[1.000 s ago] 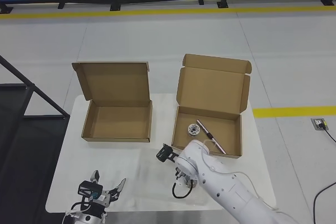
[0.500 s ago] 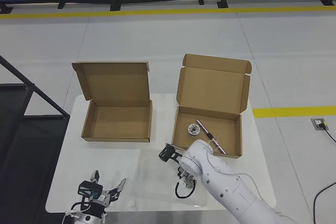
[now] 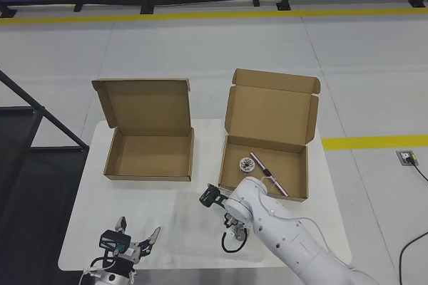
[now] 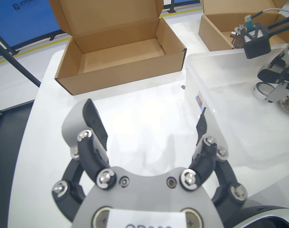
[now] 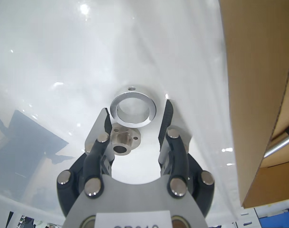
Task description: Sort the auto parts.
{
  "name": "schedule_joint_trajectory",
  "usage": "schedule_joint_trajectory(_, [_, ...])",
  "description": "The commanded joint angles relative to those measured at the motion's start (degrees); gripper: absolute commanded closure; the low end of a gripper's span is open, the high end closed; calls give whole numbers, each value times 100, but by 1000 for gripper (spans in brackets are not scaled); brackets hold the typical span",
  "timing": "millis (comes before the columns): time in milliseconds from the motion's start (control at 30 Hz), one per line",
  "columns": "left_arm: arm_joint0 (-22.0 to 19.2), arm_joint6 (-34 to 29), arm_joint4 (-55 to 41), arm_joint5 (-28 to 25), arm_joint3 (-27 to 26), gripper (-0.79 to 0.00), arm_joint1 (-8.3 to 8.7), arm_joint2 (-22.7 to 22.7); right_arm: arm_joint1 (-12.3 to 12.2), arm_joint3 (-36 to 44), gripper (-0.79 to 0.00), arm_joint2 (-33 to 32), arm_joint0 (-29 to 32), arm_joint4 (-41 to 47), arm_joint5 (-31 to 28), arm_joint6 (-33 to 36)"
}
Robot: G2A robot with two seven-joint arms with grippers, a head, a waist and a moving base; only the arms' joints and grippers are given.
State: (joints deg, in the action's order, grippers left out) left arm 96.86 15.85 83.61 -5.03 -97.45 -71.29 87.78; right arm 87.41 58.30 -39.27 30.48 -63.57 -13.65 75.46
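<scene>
Nearest you, at the near left of the white table (image 3: pixel 93 214), the left gripper (image 4: pixel 145 112) hangs well above the bare top with its jaws spread wide and nothing between them. To its right, a little farther in, you see a clear plastic bin (image 4: pixel 206 54) resting on the table, and the right gripper (image 5: pixel 137 109) points down into it. Its jaws stand about half apart, straddling a metal ring (image 5: pixel 133 94) that lies flat on the bin's floor; one pad sits just beside the ring's edge, though you cannot tell whether it touches, and the other pad is apart from it. A small flanged hub (image 5: pixel 124 141) lies just beside the ring, touching or nearly so, under the base of the same fingers. Beyond the bin, two cardboard boxes stand side by side with their lids up. The left box (image 3: pixel 150 157) is at the far left. The right box (image 3: pixel 271 110), just past the bin, holds a round metal part (image 3: pixel 246 164) at its left side and a thin rod (image 3: pixel 265 169) lying slantwise beside it
</scene>
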Motion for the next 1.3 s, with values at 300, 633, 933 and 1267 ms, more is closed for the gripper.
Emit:
schedule_joint_trajectory(300, [0,0,0,0,0,-785,0,0,-17,313,-449,-38,162,-306,199,-54])
schedule_joint_trajectory(633, [0,0,0,0,0,-785,0,0,-70,612,-443,-180,373,-486,253,5])
schedule_joint_trajectory(933, [0,0,0,0,0,-785,0,0,-21,484,-483,-187,342,-439,218,36])
schedule_joint_trajectory(1267, [0,0,0,0,0,-785,0,0,97,99,-366,-114,192,-377,309,-12])
